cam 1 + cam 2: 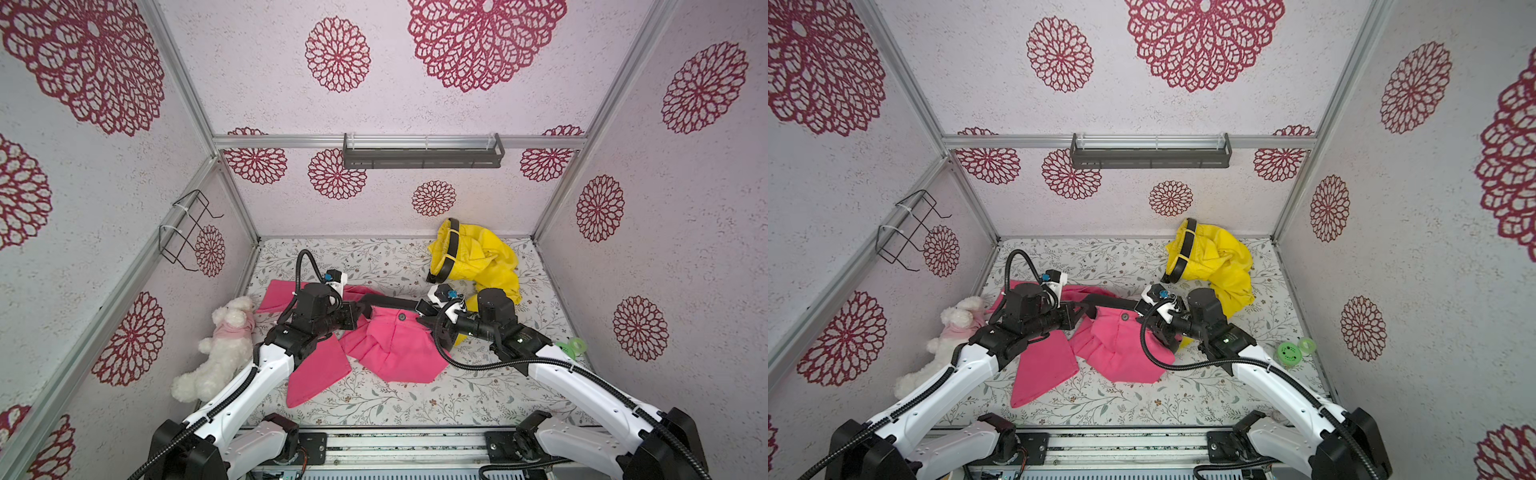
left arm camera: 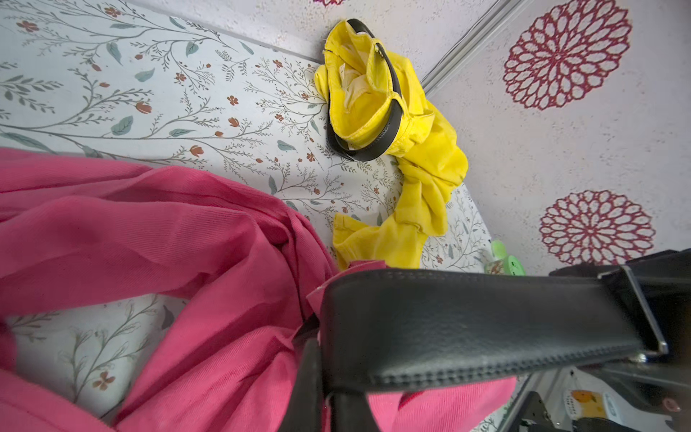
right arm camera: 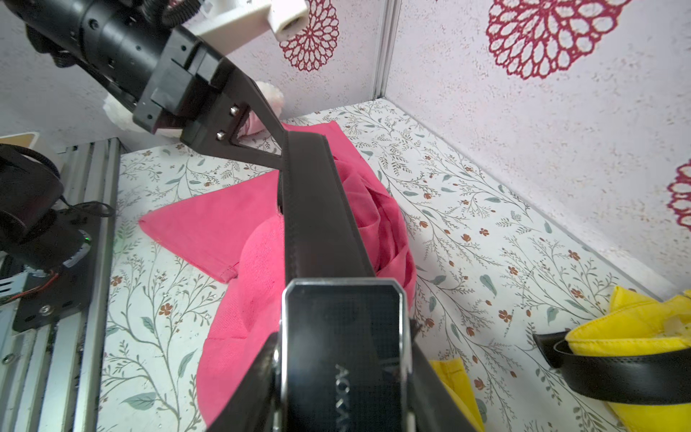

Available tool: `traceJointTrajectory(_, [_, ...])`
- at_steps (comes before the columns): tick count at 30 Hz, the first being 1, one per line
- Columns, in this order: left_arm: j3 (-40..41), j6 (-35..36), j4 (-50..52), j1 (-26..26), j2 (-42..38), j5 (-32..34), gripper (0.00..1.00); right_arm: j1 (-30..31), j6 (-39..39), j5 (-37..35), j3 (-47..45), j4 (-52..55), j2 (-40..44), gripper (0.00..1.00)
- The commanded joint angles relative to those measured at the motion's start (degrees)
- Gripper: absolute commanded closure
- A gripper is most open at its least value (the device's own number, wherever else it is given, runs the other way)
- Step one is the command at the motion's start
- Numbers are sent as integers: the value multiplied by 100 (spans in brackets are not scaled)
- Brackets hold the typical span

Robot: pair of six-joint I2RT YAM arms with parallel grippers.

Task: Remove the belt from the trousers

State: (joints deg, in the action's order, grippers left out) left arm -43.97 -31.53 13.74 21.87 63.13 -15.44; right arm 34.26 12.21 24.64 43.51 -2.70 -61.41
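Note:
Crumpled pink trousers lie mid-table. A black belt runs taut above their waistband between my two grippers. My left gripper is shut on the strap, where the strap leaves the pink cloth. My right gripper is shut on the belt's dark, silver-edged buckle, one finger on each side. In the right wrist view the strap leads from the buckle to the left gripper.
Yellow trousers with a second black belt lie at the back right. A white plush toy lies at the left, a green object by the right wall. A wire rack and a grey shelf hang on the walls.

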Motion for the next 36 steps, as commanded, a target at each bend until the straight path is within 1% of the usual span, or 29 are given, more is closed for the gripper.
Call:
traceJointTrajectory(1, [165, -320, 1187, -978, 159, 2136, 100, -826, -254, -996, 330, 738, 375, 100])
traceJointTrajectory(2, [73, -179, 1137, -769, 194, 2052, 100, -748, -166, -921, 449, 853, 274, 100])
traceJointTrajectory(3, [-82, -15, 1193, -461, 231, 2134, 91, -646, -53, -888, 596, 995, 155, 100])
traceJointTrajectory(4, [-235, 167, 1214, -158, 251, 2194, 79, -557, 51, -836, 728, 1135, 36, 100])
traceJointTrajectory(5, [-418, 356, 1262, 196, 261, 2345, 64, -458, 166, -766, 917, 1309, -108, 100])
traceJointTrajectory(6, [-642, 508, 1400, 517, 278, 2593, 52, -360, 278, -698, 1109, 1479, -270, 100])
traceJointTrajectory(7, [-822, 668, 1461, 732, 289, 2696, 42, -284, 364, -666, 1254, 1621, -381, 100])
traceJointTrajectory(9, [-1099, 977, 1514, 1232, 187, 3204, 29, -130, 528, -630, 1555, 1878, -599, 100])
traceJointTrajectory(11, [-1193, 1436, 1283, 1660, -50, 3430, 7, -49, 636, -588, 1816, 2097, -790, 100])
traceJointTrajectory(12, [-1183, 1604, 1114, 1814, -137, 3545, 2, -36, 651, -567, 1894, 2131, -837, 100])
traceJointTrajectory(14, [-1117, 1991, 763, 2030, -318, 3590, 3, -25, 685, -512, 2006, 2164, -893, 100])
traceJointTrajectory(17, [-1119, 2541, 516, 2168, -254, 3526, 3, -16, 702, -449, 2125, 2219, -914, 100])
traceJointTrajectory(21, [-1210, 3317, 152, 2425, 90, 3972, 3, -3, 695, -374, 2179, 2252, -907, 100])
traceJointTrajectory(26, [-1102, 4541, -929, 2722, 364, 4379, 3, 45, 667, -341, 2174, 2265, -895, 100])
traceJointTrajectory(29, [-1066, 5107, -1498, 2787, 464, 4231, 3, 72, 669, -321, 2188, 2300, -909, 100])
traceJointTrajectory(31, [-1136, 5378, -1532, 2779, 604, 3942, 2, 81, 670, -321, 2188, 2309, -924, 100])
traceJointTrajectory(34, [-1223, 5671, -1503, 2779, 935, 3750, 0, 81, 661, -318, 2204, 2300, -901, 100])
traceJointTrajectory(36, [-1207, 5792, -1467, 2779, 1094, 3569, 4, 81, 651, -288, 2231, 2292, -892, 100])
